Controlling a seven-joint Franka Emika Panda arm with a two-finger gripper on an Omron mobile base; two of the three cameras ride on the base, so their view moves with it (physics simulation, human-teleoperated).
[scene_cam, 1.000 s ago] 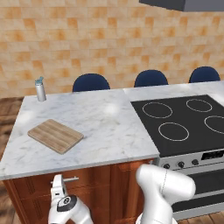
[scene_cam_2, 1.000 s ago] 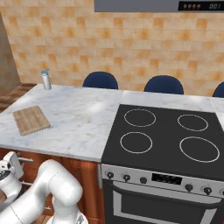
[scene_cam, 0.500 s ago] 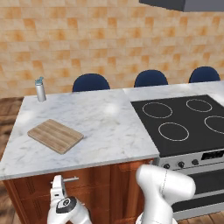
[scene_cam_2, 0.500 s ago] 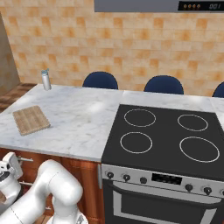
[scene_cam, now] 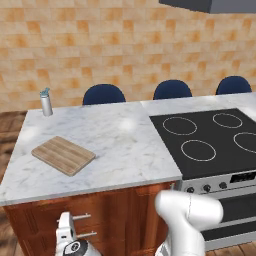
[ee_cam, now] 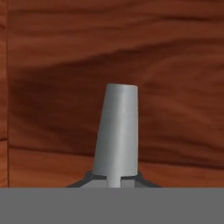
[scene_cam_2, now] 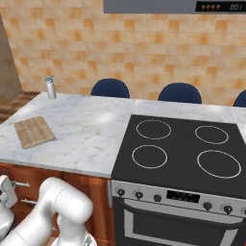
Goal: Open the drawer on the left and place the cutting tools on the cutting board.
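The gripper is clenched on the silver bar handle of the drawer. One cutting board is seen at nine o'clock on the counter; three blue chairs are counted behind.

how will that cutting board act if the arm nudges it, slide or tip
The cutting board lies flat and thin on the smooth marble counter, so it would probably slide, not tip. Its plank wood looks rigid, unlikely to flex.
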